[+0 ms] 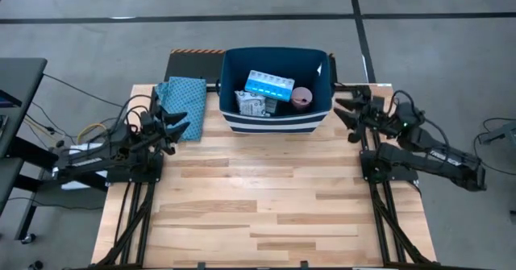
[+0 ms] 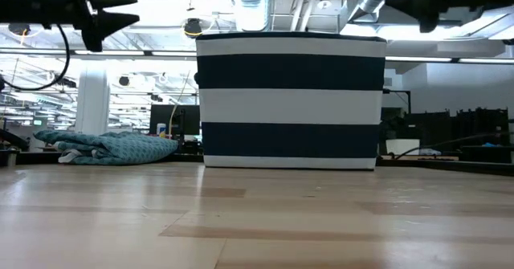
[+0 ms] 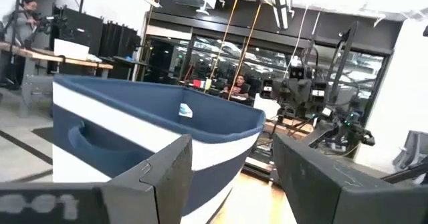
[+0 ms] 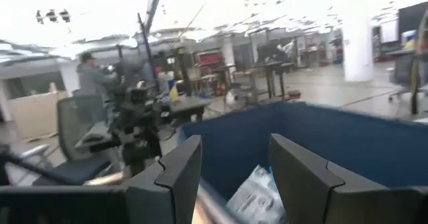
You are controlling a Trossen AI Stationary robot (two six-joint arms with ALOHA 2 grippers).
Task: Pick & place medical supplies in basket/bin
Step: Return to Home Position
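The navy bin with white stripes [image 1: 276, 89] stands on the table's far middle; it also shows in the low view [image 2: 291, 100]. Inside lie a light-blue compartment tray [image 1: 268, 85], a white packet [image 1: 256, 104] and a pink round roll [image 1: 301, 98]. My left gripper [image 1: 184, 118] is open and empty, left of the bin and above the table. My right gripper [image 1: 342, 111] is open and empty, right of the bin. The right wrist view looks into the bin at the white packet [image 4: 257, 194].
A teal patterned folded cloth [image 1: 179, 105] lies on the table left of the bin, under my left gripper; it shows in the low view [image 2: 108, 148]. People sit and stand in the room beyond the table. Bare wood [image 1: 266, 197] fills the table's near half.
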